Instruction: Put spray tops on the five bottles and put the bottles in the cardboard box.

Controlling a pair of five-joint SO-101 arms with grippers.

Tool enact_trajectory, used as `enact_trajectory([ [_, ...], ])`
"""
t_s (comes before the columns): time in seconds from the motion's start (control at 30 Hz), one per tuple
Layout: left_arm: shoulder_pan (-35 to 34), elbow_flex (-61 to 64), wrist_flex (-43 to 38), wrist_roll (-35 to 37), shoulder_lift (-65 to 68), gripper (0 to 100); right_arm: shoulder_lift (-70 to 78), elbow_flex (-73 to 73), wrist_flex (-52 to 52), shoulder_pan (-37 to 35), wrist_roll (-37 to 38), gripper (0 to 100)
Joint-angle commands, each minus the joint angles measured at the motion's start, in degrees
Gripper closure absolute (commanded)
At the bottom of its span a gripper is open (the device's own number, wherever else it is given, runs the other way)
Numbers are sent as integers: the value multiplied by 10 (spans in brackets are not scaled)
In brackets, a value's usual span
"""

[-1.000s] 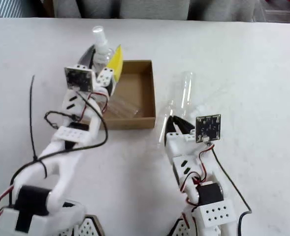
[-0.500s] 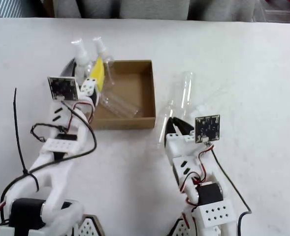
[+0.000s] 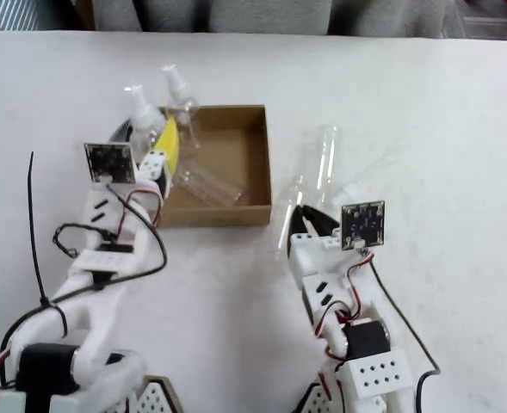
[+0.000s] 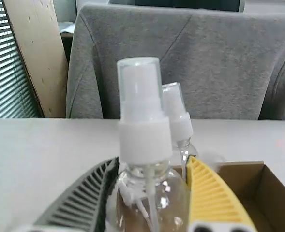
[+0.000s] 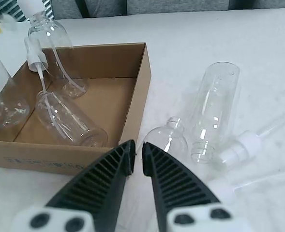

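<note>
- My left pincer (image 4: 152,166) is clenched on the held spray bottle (image 4: 142,145), grey finger on one side and yellow finger on the other. The bottle stands upright with its long axis vertical and its top on.
- The cardboard box (image 4: 258,188) lies just past my yellow finger, with its rim lower than the bottle's top. I judge the coming move turns on that sideways offset: carry the bottle over the wall toward the yellow side, then lower it.
- A second topped bottle (image 4: 177,118) leans at a slant just beyond the held one, in the box corner nearest this pincer. The drop spot probably has to be further in.
- A third topped bottle (image 5: 67,121) lies on its side on the box floor.
- My right pincer (image 5: 137,152) is all but closed on nothing, near the box's outer corner.
- Just ahead of it, two bare bottles (image 5: 169,140) (image 5: 215,104) lie on the surface (image 3: 408,103), with two loose spray tops (image 5: 239,147) beside them. My right arm is nearer those and my left is nearer the box.
</note>
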Motion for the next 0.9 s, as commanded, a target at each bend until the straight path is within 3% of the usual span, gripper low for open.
enact_trajectory([
  [0.0, -7, -51, -4, 3, 44, 969, -7, -7, -10, -1, 7, 981],
  [0.1, -10, -71, -11, 3, 81, 969, -7, -7, -10, -2, 7, 981],
  [0.3, -7, -52, -125, 4, 86, 972, -7, -7, -10, -2, 7, 981],
  [0.4, -8, -55, -145, 4, 86, 972, -7, -7, -10, -3, 7, 981],
  [0.63, -34, -73, -145, 4, 82, 972, -7, -7, -10, -3, 7, 981],
  [0.87, -113, -76, -105, 4, -2, 972, -7, -7, -10, -3, 7, 981],
])
